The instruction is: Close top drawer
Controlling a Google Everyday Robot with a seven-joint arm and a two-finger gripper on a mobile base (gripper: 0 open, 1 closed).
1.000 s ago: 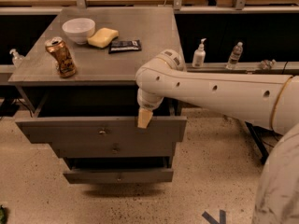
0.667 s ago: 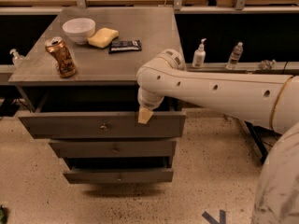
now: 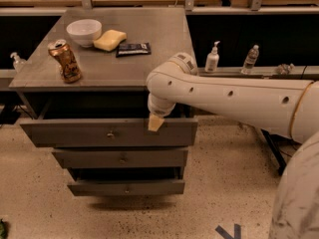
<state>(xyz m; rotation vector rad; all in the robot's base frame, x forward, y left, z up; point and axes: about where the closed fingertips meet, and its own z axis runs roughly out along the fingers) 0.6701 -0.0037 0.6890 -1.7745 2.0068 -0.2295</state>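
Observation:
The top drawer is a wide grey metal drawer with a small round knob at the centre of its front panel. It stands pulled out from under the grey cabinet top, with a dark gap behind the panel. My gripper hangs down from the white arm. Its tan tip rests against the upper right part of the drawer's front panel.
Two shorter grey drawers sit below, the middle one and the bottom one, both slightly out. On the top are a white bowl, a yellow sponge, a dark packet and a can. Two bottles stand on a ledge to the right.
The top drawer's front panel has moved back toward the cabinet, and the gripper has moved with it. The dark gap behind the panel is narrower.

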